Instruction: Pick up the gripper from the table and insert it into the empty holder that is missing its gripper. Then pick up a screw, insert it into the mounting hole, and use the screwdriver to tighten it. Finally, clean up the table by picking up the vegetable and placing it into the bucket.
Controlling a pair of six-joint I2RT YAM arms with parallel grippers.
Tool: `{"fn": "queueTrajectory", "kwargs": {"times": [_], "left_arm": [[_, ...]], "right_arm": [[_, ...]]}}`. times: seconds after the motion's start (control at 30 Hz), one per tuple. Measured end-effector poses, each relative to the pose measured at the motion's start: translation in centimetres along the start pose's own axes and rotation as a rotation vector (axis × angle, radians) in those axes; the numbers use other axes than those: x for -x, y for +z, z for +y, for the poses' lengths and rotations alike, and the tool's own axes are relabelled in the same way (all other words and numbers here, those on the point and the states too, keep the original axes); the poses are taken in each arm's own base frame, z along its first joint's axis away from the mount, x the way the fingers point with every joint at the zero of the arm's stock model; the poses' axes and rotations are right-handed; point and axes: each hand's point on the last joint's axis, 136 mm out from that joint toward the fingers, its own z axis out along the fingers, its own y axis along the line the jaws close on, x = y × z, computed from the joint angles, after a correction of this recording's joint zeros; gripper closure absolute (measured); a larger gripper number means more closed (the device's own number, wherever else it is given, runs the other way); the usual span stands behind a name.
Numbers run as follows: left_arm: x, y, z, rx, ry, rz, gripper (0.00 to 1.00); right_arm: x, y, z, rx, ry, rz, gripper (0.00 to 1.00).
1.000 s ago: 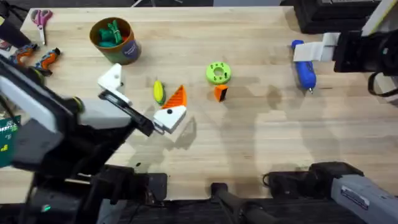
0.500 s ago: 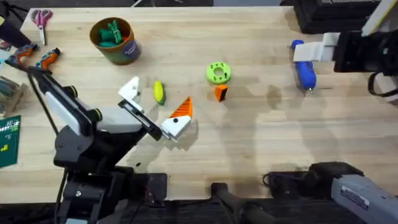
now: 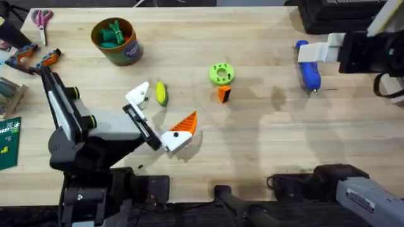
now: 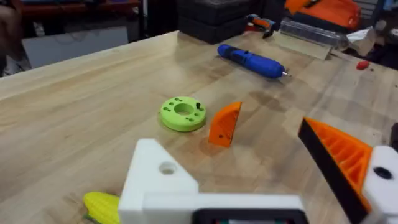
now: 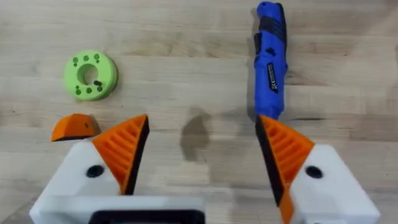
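The orange gripper lies loose on the table beside a lime-green disc. My left gripper hovers open a short way from it. One of its white fingers is the bare holder; the other carries an orange pad. The vegetable lies close by the holder. The blue screwdriver rests at the right, with my right gripper open above the table near it. The bucket stands at the back left.
Dark green toy pieces fill the bucket. Scissors, orange-handled tools and a green card sit along the left edge. A black case occupies the back right corner. A small dark piece sits on the green disc.
My left arm has drawn down away from the camera, and its gripper has shifted right and toward the near edge. The right arm has not moved.
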Motion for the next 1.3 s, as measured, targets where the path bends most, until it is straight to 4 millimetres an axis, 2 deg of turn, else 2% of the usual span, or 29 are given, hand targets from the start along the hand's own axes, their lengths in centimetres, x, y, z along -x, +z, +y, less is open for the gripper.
{"fn": "queueTrajectory", "kwargs": {"times": [0.57, 1.0, 1.3], "left_arm": [[-0.2, -0.1, -1.4, -0.080, 0.063, 0.005, 0.016], [-0.2, -0.1, -1.4, -0.084, 0.066, 0.005, 0.014], [-0.2, -0.1, -1.4, -0.084, 0.066, 0.005, 0.016]], "right_arm": [[0.0, 0.0, 0.0, 0.000, 0.000, 0.000, 0.012], [0.0, 0.0, 0.0, 0.000, 0.000, 0.000, 0.012], [-0.3, -0.1, 1.8, 0.104, -0.003, 0.012, 0.012]]}}
